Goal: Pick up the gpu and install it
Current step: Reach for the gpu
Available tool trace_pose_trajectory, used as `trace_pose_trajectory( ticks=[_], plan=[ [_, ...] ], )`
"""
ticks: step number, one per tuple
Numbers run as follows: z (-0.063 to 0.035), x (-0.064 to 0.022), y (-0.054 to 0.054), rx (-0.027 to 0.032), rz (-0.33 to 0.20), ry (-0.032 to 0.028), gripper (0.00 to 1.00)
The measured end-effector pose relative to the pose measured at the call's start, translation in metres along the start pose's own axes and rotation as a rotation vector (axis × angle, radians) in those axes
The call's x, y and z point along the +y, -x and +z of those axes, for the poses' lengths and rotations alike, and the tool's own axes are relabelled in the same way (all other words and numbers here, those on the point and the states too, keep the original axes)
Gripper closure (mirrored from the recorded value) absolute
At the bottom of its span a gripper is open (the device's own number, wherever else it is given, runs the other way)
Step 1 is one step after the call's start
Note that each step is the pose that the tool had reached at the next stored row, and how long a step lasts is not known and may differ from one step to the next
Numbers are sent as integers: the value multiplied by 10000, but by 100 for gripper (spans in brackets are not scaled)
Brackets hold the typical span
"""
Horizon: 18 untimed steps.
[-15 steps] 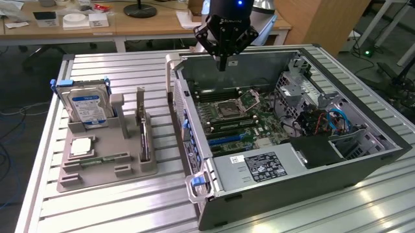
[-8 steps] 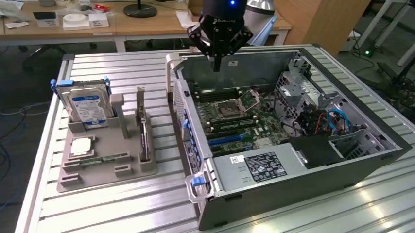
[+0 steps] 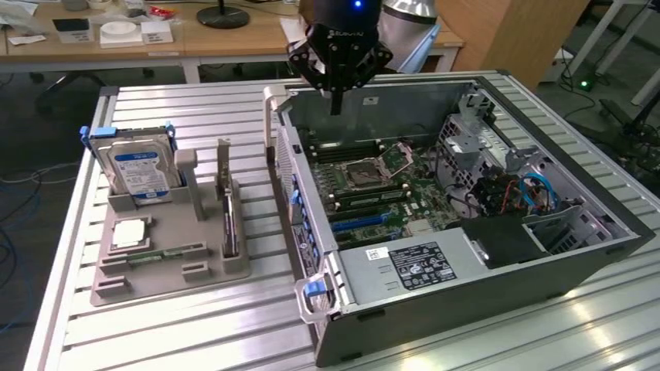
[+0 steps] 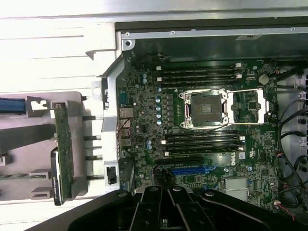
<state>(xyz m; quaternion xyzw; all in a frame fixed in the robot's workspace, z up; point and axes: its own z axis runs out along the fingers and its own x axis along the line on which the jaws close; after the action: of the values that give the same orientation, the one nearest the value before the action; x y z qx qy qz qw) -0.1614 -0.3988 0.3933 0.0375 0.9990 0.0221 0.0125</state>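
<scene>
The gpu [image 3: 227, 210] stands on edge in a slot of the grey holder [image 3: 154, 270] on the exterior view's left; it is a thin green card with a black cooler and a silver bracket. In the wrist view the gpu [image 4: 63, 147] appears edge-on beside the case wall. My gripper [image 3: 335, 107] hangs above the back of the open computer case [image 3: 495, 270], fingers shut together with nothing between them, well apart from the gpu. The shut fingers [image 4: 161, 204] point down over the motherboard [image 4: 144, 120].
A hard drive [image 3: 139, 170] with a blue-white label, a processor chip [image 3: 129, 232] and a memory stick [image 3: 165, 253] sit in the same holder. Inside the case are a CPU socket [image 4: 207, 109], a blue slot [image 4: 192, 170] and cables [image 3: 515, 193]. A desk [image 3: 154, 39] stands behind.
</scene>
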Motion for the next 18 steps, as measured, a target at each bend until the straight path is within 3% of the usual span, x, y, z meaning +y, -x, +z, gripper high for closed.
trace_pose_trajectory(
  ticks=[18],
  plan=[
    [-6,-17,-225,0,-1,0,90]
  ],
)
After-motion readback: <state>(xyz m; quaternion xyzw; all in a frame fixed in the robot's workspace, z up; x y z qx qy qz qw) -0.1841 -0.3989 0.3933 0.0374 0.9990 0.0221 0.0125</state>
